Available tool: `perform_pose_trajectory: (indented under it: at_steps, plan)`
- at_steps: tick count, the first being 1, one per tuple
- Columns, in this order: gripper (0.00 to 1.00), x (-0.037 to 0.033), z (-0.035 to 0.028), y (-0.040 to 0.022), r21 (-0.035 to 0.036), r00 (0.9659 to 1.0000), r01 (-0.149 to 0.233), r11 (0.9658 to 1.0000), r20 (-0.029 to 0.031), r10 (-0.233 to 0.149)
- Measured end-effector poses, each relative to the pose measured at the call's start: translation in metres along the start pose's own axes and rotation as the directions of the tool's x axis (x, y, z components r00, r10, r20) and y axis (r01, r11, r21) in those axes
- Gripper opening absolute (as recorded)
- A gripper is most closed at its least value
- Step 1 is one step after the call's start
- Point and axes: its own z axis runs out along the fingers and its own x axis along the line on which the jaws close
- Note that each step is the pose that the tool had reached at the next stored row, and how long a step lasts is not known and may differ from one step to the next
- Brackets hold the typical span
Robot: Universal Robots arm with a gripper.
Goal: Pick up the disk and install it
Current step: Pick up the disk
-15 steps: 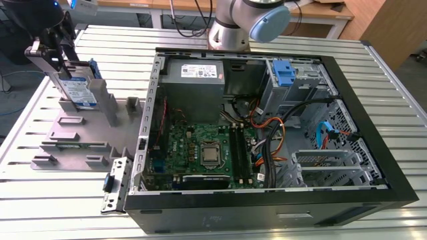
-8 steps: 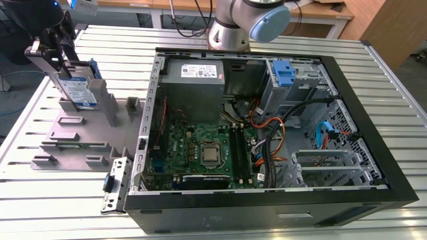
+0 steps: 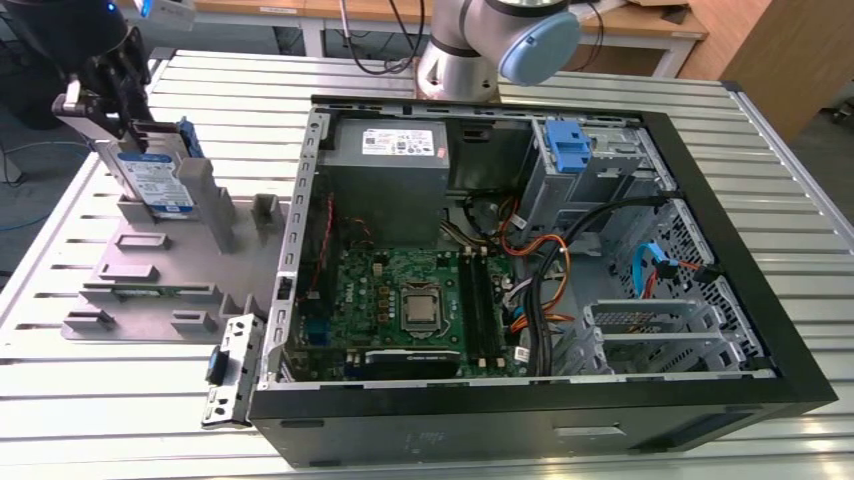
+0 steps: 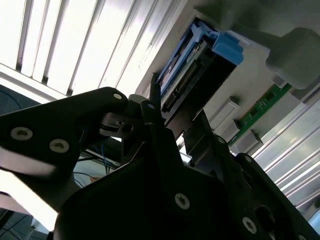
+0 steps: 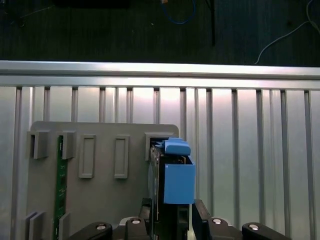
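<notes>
Gripper (image 5: 172, 216) clamps the upright disk (image 5: 178, 184) in its grey holder (image 5: 102, 200); slatted metal table (image 5: 250, 150) beneath.

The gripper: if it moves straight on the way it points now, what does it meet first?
Most likely the disk, which stands on edge in the grey holder directly ahead of the gripper. How near they are is unclear.
</notes>
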Motion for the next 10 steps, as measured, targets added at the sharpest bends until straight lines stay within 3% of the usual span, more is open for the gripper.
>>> perform_pose_trajectory:
  at_steps: [10]
  plan:
    - [0.45, 0.0013, 0.0004, -0.0015, 0.0004, 1.0000, 0.000, 1.0000, 0.0000, 0.000]
